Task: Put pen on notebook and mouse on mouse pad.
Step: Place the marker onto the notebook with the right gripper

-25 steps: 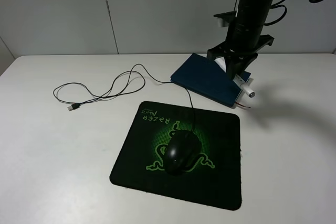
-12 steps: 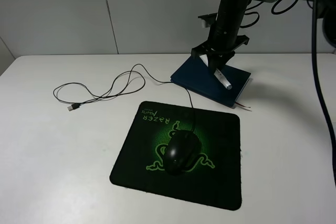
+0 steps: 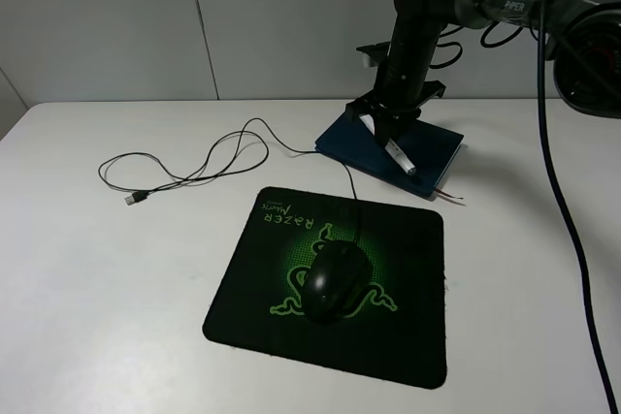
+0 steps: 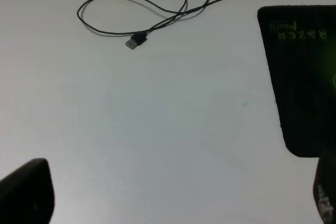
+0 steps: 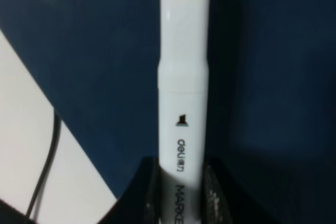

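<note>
My right gripper (image 3: 386,123) is shut on the white pen (image 3: 399,156), which slants down over the dark blue notebook (image 3: 347,139); I cannot tell whether its tip touches the cover. Up close in the right wrist view, the pen (image 5: 184,93) runs out from the gripper (image 5: 181,184) across the notebook (image 5: 273,77). The black mouse (image 3: 335,279) sits on the Razer mouse pad (image 3: 392,341). Its cable (image 3: 194,168) loops left to a USB plug (image 3: 135,199). My left gripper (image 4: 178,187) is open over bare table, beside the mouse pad (image 4: 304,87); it does not show in the exterior high view.
A white table (image 3: 87,317) carries everything. A reddish ribbon (image 3: 448,197) pokes out by the notebook's near corner. The USB plug (image 4: 135,41) and cable loops lie ahead of the left gripper. Loose black arm cables (image 3: 572,239) hang on the right.
The right arm has swung left and lower with the pen, from over the notebook's right end to over its middle. Mouse, pad and cable have not moved.
</note>
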Robot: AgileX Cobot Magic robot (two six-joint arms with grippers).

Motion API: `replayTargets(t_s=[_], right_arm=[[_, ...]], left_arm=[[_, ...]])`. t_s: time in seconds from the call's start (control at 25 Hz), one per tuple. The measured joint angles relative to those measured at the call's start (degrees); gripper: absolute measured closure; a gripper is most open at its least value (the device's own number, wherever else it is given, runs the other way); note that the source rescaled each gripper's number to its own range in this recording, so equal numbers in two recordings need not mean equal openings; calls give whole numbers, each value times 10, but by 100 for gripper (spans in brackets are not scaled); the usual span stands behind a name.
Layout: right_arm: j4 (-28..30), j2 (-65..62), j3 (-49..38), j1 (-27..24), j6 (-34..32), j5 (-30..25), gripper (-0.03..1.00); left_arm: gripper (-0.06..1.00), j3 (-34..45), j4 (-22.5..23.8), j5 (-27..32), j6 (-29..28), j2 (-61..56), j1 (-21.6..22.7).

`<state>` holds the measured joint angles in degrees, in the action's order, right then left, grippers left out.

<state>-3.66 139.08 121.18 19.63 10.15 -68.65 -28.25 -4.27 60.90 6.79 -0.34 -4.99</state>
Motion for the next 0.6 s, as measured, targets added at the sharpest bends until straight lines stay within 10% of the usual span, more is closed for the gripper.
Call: replayTargets(t_s=[0.48,0.6], right_arm=[[32,0,0,0,0,23,96],[32,0,0,0,1,23,79]], left_arm=[[-2,0,0,0,0,0,0],[-2,0,0,0,0,0,0]])
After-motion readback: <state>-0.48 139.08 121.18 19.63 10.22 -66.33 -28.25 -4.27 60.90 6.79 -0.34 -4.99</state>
